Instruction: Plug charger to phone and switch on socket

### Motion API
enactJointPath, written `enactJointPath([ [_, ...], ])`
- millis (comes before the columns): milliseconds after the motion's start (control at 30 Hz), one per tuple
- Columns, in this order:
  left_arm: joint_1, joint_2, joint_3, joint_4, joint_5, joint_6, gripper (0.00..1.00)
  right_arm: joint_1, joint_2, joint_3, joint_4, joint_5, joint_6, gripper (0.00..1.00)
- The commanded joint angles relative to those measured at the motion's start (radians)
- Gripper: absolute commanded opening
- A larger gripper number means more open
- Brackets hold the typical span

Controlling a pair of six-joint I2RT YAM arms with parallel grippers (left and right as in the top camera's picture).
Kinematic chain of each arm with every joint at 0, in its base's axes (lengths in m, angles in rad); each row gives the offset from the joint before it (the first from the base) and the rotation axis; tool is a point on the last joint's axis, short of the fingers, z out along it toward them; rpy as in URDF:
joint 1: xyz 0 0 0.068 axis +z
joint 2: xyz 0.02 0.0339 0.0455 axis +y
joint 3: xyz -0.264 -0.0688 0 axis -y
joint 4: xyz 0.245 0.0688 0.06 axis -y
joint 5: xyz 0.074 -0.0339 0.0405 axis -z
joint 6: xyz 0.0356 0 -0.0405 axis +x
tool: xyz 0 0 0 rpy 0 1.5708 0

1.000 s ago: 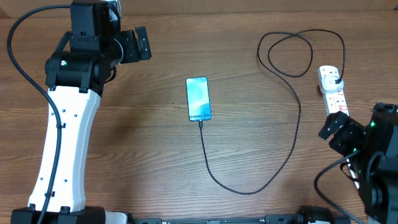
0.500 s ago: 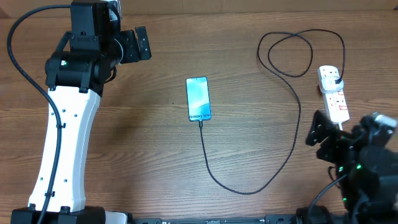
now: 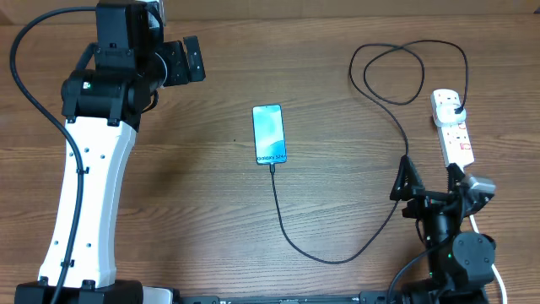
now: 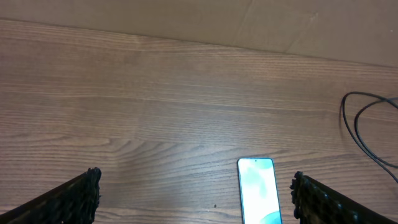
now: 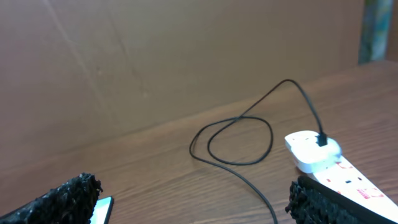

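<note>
Phone (image 3: 269,133) lies on wooden table (image 3: 211,211), plain brown wall (image 5: 155,56) behind

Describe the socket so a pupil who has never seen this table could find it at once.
Start at the wooden table's right edge, away from the central phone. There lies the socket, a long white strip with red markings and a black plug at its far end. Unlike the thin black charger looping nearby, it is blocky.
</note>
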Motion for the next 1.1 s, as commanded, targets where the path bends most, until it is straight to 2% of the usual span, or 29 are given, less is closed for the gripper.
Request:
enactJointPath([
  [0, -0.006, 0.008, -0.001, 0.001, -0.014, 0.019, 1.0, 0.005, -0.061, -0.076, 0.039, -0.043, -0.031, 1.0],
  [233, -0.006, 0.008, -0.001, 0.001, -0.014, 0.019, 1.0, 0.005, -0.124, -0.172, 0.058, -0.091, -0.05, 1.0],
  [333, -0.006, 0.008, -0.001, 0.001, -0.014, 0.019, 1.0, 0.005, -0.152, -0.217, 0.105, -0.15, -0.127, 1.0],
  [500, -0.006, 0.008, -0.001, 0.001, -0.014, 0.019, 1.0, 0.005, -0.16, -0.278, 0.168, -0.155, -0.138, 1.0],
  [800, -0.006, 0.008, -0.001, 0.001, -0.014, 0.019, 1.0, 0.005, -0.16, -0.281, 0.22, -0.147, -0.185, 1.0],
  [1067, -0.006, 0.008, -0.001, 0.001, -0.014, 0.019, 1.0, 0.005, -0.16, -0.281, 0.17, -0.151, -0.191, 1.0],
])
